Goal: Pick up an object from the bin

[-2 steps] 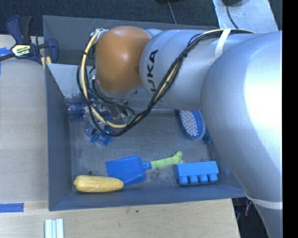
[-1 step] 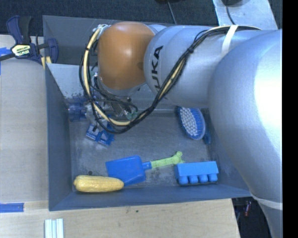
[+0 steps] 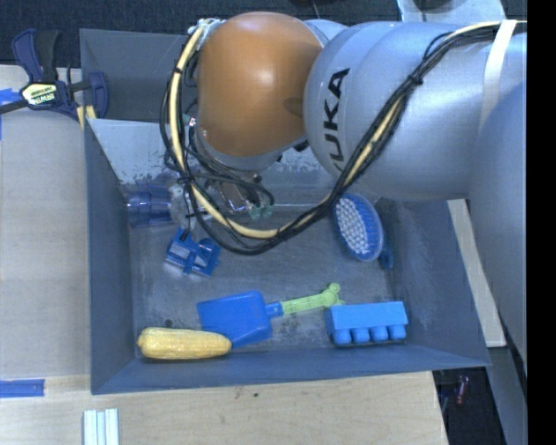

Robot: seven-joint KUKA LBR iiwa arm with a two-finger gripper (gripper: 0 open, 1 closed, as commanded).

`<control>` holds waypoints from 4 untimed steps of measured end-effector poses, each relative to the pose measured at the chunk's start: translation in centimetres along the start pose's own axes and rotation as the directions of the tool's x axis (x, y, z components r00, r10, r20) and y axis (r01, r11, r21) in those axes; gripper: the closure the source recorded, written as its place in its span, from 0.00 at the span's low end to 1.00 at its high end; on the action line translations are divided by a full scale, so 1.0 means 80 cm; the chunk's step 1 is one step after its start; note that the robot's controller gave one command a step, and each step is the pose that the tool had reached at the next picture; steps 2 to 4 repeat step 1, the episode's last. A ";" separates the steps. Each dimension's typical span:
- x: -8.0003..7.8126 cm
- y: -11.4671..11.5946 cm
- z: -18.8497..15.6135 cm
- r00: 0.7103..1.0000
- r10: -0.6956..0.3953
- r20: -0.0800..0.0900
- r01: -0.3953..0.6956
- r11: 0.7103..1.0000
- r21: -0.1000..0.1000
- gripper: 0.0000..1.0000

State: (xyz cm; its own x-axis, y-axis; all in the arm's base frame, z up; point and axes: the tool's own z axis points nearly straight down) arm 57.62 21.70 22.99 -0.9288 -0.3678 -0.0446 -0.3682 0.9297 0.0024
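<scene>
One camera, up high, looking down into the grey bin, a bit sideways, arm close, coming from the right

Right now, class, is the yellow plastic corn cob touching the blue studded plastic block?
Apart: the camera view shows the blue plastic scoop and bare floor between the yellow corn cob and the blue block.

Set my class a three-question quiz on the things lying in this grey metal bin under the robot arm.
1. True or false: the yellow plastic corn cob lies in the lower-left corner of the grey metal bin, as the camera sees it.
2. Which lies nearest the blue oval brush with white bristles? A: corn cob. B: blue studded plastic brick. C: small blue angular piece.
3. Fill in: the blue plastic scoop has a ___ handle.
Key: 1 true; 2 B; 3 green.
</scene>
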 end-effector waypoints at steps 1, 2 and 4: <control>-0.007 -0.016 0.099 0.978 -0.208 -0.013 0.208 0.978 -0.003 1.00; -0.007 -0.016 0.099 0.978 -0.208 -0.013 0.208 0.978 -0.003 1.00; -0.007 -0.016 0.099 0.978 -0.208 -0.013 0.208 0.978 -0.003 1.00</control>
